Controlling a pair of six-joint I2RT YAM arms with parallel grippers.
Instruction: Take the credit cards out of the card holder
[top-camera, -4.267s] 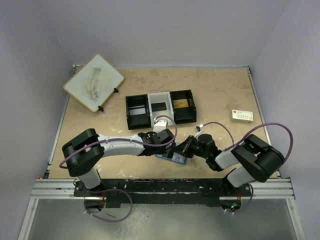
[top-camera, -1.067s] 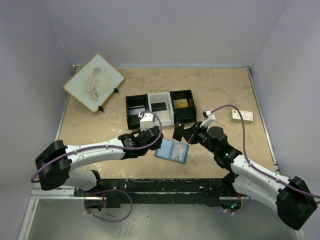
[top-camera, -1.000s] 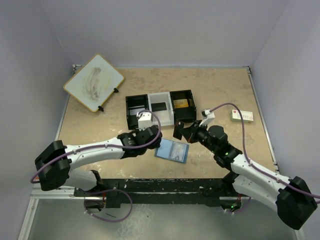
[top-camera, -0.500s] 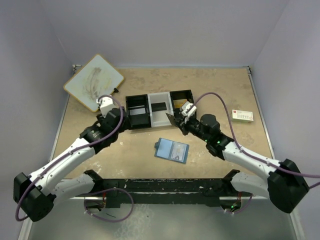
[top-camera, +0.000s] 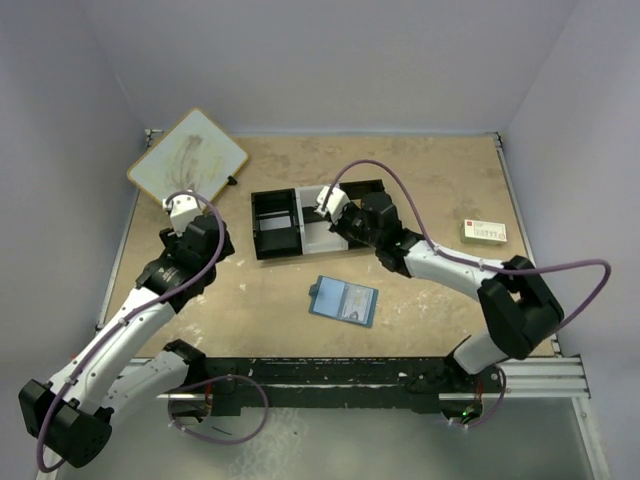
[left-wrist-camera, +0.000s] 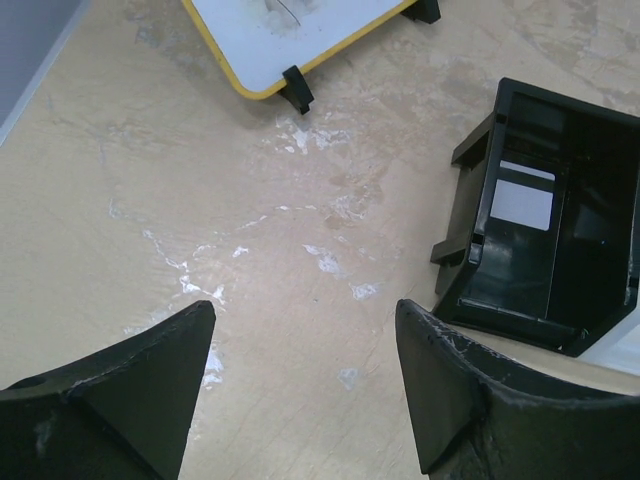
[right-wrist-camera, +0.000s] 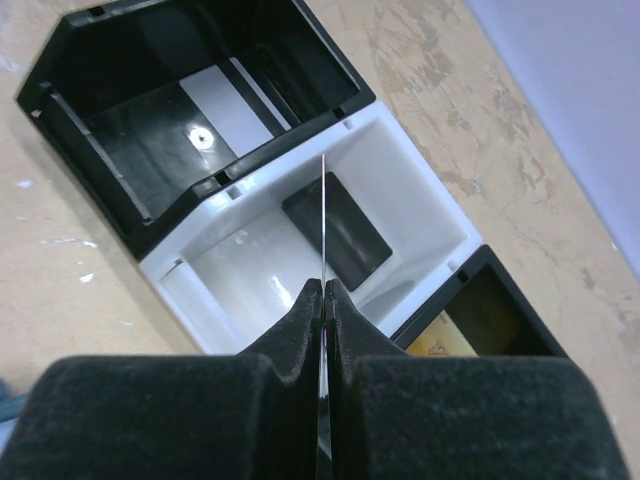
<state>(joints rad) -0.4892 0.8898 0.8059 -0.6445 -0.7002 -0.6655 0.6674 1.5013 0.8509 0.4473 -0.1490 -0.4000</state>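
The right claw (right-wrist-camera: 324, 290) is clamped on a thin card (right-wrist-camera: 325, 215), held edge-on above the tray's (right-wrist-camera: 430, 190) white middle compartment, apparently for release there; the left claw (left-wrist-camera: 303, 318) hangs open and empty, and the card holder (top-camera: 345, 300) lies opened on the bench (top-camera: 440, 170).

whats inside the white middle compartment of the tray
A black card lies flat in the white compartment. The right gripper, shut on a thin card edge-on above, hides the near corner.

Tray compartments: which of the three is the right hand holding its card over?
The middle compartment, the only white one; the left compartment and right compartment are black.
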